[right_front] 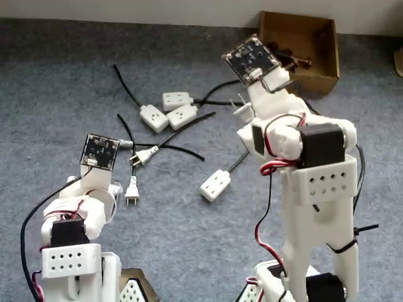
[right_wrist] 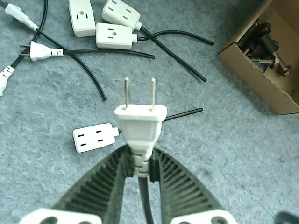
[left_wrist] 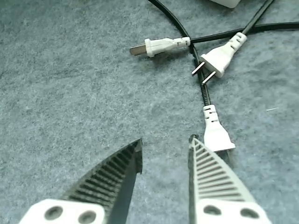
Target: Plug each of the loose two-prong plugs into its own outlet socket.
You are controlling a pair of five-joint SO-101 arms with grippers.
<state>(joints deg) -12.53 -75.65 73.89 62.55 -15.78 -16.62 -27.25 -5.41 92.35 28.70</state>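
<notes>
Our right gripper [right_wrist: 139,157] pinches a smooth white 2-prong plug [right_wrist: 140,122] by its ribbed neck; our left gripper [left_wrist: 165,140] gapes, ridged jaws apart, over nubby grey carpet [left_wrist: 65,88].

4 two-prong plugs [right_wrist: 140,122] [right_wrist: 43,51] [right_wrist: 16,14] [right_wrist: 3,77], 4 outlet sockets [right_wrist: 81,16] [right_wrist: 120,13] [right_wrist: 114,36] [right_wrist: 95,137], 1 cardboard box [right_wrist: 261,79]

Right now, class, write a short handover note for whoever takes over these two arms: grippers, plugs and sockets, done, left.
Right gripper: shut on one plug, prongs forward.
Left gripper: open, empty, beside a loose plug on the carpet; two more plugs lie just beyond.
Three sockets cluster together, a fourth socket lies apart.
Done: none plugged in. Left: all four plugs.
</notes>
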